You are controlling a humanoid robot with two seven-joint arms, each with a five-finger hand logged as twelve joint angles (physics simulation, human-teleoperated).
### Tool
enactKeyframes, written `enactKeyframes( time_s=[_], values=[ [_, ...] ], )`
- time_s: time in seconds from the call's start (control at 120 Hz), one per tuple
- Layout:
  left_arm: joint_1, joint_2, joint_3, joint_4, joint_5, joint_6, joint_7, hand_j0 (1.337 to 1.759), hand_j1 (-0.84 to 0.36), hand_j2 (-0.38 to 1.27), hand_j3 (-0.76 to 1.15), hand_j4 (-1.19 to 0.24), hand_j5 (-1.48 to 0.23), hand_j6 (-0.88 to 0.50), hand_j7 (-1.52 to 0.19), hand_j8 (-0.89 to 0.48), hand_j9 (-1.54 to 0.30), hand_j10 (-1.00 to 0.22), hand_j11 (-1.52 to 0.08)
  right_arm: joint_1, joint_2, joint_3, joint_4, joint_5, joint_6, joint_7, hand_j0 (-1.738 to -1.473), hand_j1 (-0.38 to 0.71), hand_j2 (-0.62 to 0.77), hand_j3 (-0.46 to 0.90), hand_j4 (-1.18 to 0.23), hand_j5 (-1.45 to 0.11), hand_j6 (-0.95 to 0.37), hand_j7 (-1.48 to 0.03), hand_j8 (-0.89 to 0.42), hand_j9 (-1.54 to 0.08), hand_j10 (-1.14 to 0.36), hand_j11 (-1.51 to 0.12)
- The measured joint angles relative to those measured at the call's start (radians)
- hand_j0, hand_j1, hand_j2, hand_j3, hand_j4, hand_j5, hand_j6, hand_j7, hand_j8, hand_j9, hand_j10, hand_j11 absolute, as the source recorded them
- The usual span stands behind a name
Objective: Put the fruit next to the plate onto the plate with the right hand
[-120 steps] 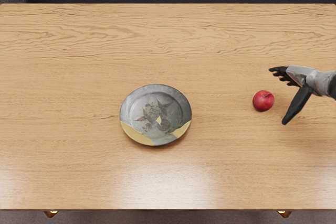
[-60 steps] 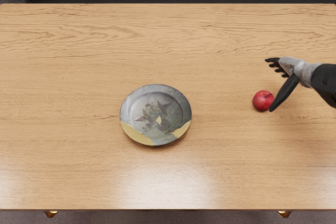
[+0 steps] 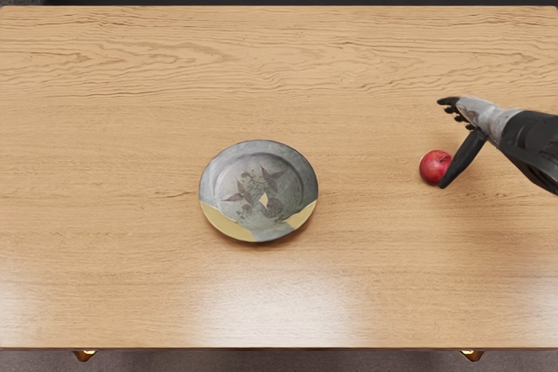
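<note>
Red fruit (image 3: 433,166) beside open right robot hand (image 3: 469,128), perhaps touching, plate (image 3: 210,177) well apart

Wooden table (image 3: 131,84) with plate (image 3: 228,219), apple (image 3: 432,166)

The picture's edge cuts off the right arm (image 3: 539,138); one finger (image 3: 460,158) covers the right side of the apple (image 3: 432,166).

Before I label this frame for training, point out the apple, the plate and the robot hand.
apple (image 3: 433,166), head view, its red left side.
plate (image 3: 223,219), head view, yellow lower-left rim.
right robot hand (image 3: 472,119), head view, the grey palm.
</note>
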Motion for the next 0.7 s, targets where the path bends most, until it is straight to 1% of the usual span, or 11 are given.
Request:
enactKeyframes(
  time_s=[0.233, 0.4, 0.55, 0.7],
  values=[
    [0.001, 0.000, 0.000, 0.000, 0.000, 0.000, 0.000, 1.658, 0.07, 0.05, 0.00, -0.23, -0.30, -0.23, -0.30, -0.23, -0.30, -0.23, -0.30, -0.003, 0.048, -0.087, 0.015, -0.084, -0.151, 0.000, -1.658, -0.30, -0.01, 0.00, -0.04, -0.05, -0.05, -0.05, -0.05, -0.05, -0.04, -0.05],
    [0.001, 0.000, 0.000, 0.000, 0.000, 0.000, 0.000, 1.658, 0.07, 0.05, 0.00, -0.23, -0.30, -0.23, -0.30, -0.23, -0.30, -0.23, -0.30, -0.024, 0.059, -0.119, 0.015, -0.095, -0.189, 0.000, -1.658, -0.29, -0.01, 0.00, -0.06, -0.07, -0.06, -0.07, -0.06, -0.07, -0.05, -0.07],
    [0.001, 0.000, 0.000, 0.000, 0.000, 0.000, 0.000, 1.658, 0.07, 0.05, 0.00, -0.23, -0.30, -0.23, -0.30, -0.23, -0.30, -0.23, -0.30, -0.032, 0.074, -0.124, 0.011, -0.085, -0.197, 0.000, -1.658, -0.20, -0.02, 0.00, -0.13, -0.16, -0.13, -0.16, -0.13, -0.16, -0.12, -0.16],
    [0.000, 0.000, 0.000, 0.000, 0.000, 0.000, 0.000, 1.658, 0.07, 0.05, 0.00, -0.23, -0.30, -0.23, -0.30, -0.23, -0.30, -0.23, -0.30, -0.030, 0.073, -0.122, 0.009, -0.060, -0.198, 0.000, -1.658, -0.09, -0.04, 0.00, -0.22, -0.29, -0.23, -0.29, -0.22, -0.29, -0.22, -0.29]
  ],
)
